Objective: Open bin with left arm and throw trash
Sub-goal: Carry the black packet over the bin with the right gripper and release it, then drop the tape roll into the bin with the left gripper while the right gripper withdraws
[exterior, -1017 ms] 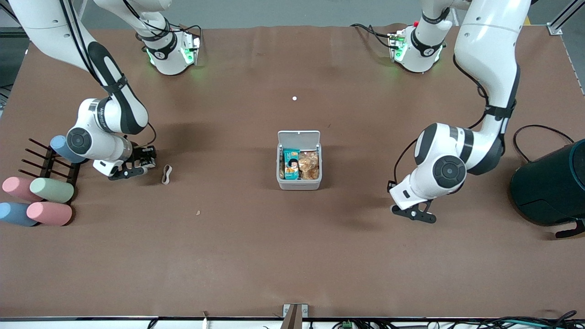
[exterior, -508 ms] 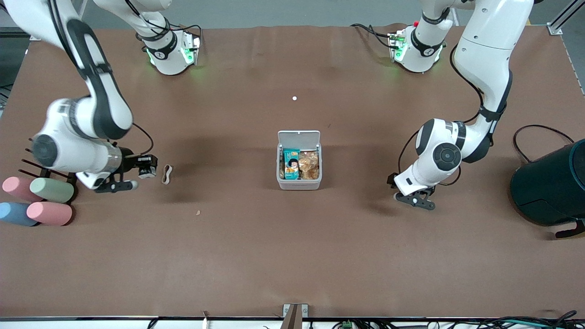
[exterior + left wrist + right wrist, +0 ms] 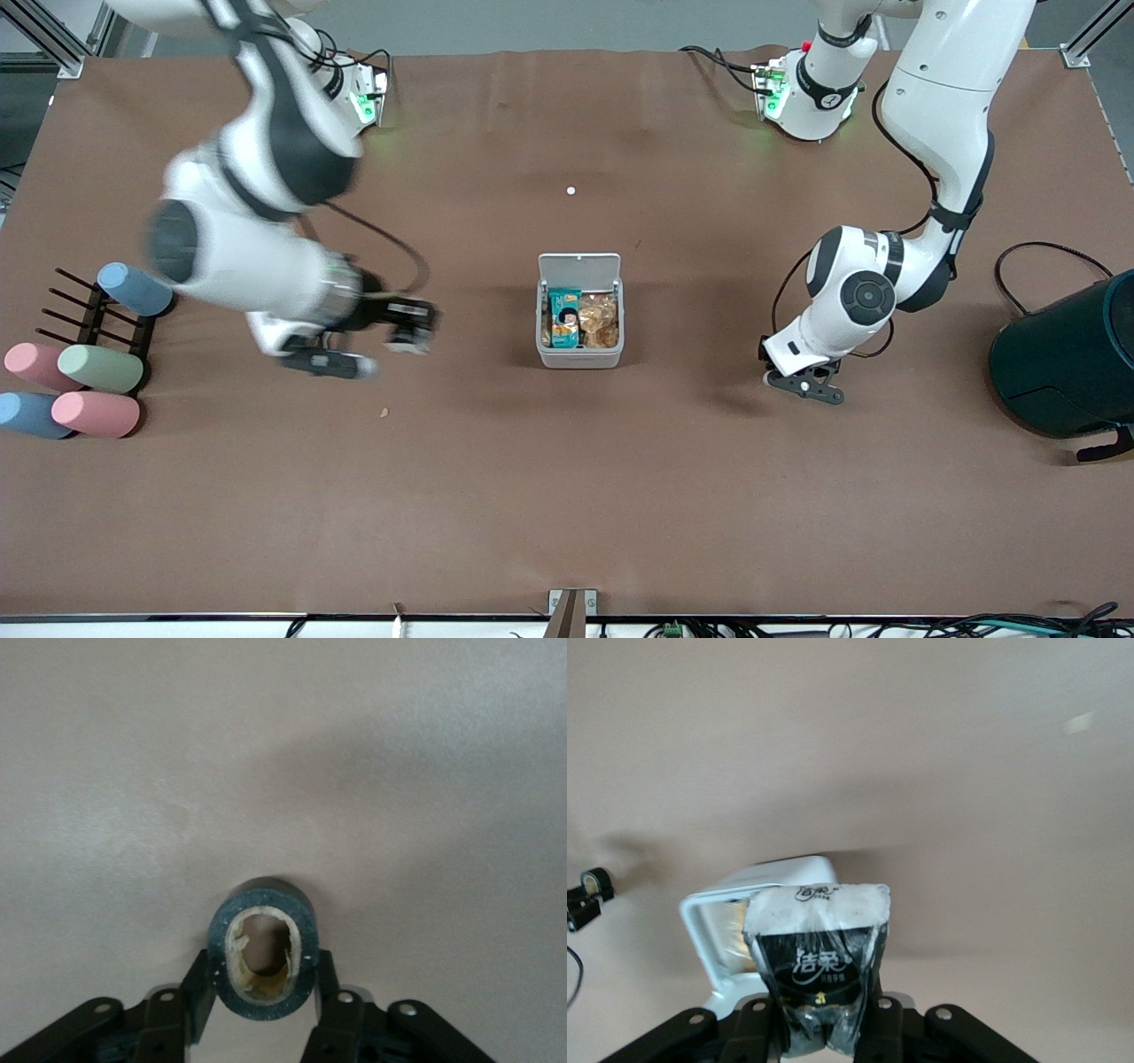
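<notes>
The white bin (image 3: 580,359) stands mid-table with its lid (image 3: 579,266) open and snack packets inside; it also shows in the right wrist view (image 3: 713,921). My right gripper (image 3: 354,354) is over the table between the cup rack and the bin. In its wrist view the right gripper (image 3: 824,1019) is shut on the black-and-silver wrapper (image 3: 819,957). My left gripper (image 3: 804,387) is low over the table between the bin and the teal container. In its wrist view the left gripper (image 3: 262,983) is closing on the black tape ring (image 3: 263,914). The tan rubber-band loop is hidden.
Pastel cups (image 3: 97,368) and a black rack (image 3: 84,315) lie at the right arm's end. A large dark teal container (image 3: 1067,359) with a cable stands at the left arm's end. A tiny white dot (image 3: 570,190) and a tan crumb (image 3: 384,412) lie on the table.
My right arm has swung from beside the cup rack toward the bin, carrying the wrapper. My left gripper came down and is closing on the tape ring.
</notes>
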### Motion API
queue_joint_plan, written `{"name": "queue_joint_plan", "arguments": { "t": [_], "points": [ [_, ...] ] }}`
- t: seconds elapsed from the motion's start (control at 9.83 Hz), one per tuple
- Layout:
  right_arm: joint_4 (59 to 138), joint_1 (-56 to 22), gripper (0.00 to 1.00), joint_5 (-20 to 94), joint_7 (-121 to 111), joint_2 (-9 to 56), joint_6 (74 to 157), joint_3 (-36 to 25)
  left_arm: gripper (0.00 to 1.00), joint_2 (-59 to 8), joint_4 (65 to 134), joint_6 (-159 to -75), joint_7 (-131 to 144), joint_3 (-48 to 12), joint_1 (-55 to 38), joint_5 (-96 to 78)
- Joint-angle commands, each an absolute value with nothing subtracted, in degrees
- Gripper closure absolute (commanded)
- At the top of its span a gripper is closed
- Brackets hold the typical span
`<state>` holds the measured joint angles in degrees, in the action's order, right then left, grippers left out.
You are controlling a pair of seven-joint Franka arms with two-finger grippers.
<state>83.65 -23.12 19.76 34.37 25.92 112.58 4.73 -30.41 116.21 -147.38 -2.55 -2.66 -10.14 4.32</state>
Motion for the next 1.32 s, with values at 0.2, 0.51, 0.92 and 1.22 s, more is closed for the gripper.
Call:
{"name": "queue_joint_plan", "arguments": {
  "t": [0.2, 0.51, 0.92, 1.22],
  "points": [
    [79.3, -34.5, 0.98, 16.7, 44.0, 35.7, 122.4, 3.6, 1.0, -24.9, 113.7, -144.2, -3.5, -4.6, -10.0, 5.3],
    [80.6, -37.3, 0.93, 14.9, 43.9, 37.1, 121.8, 3.6, 1.0, -23.0, 106.9, -132.1, 4.5, -10.1, -10.0, 4.4],
    [81.4, -37.7, 0.42, 14.9, 44.2, 38.8, 122.2, 3.5, 1.0, -22.4, 104.6, -126.2, 25.4, -20.2, -10.0, 4.4],
    [81.4, -37.4, 0.07, 13.0, 44.0, 38.5, 121.7, 3.5, 1.0, -22.3, 104.4, -125.4, 30.3, -22.7, -10.0, 4.4]
  ]
}}
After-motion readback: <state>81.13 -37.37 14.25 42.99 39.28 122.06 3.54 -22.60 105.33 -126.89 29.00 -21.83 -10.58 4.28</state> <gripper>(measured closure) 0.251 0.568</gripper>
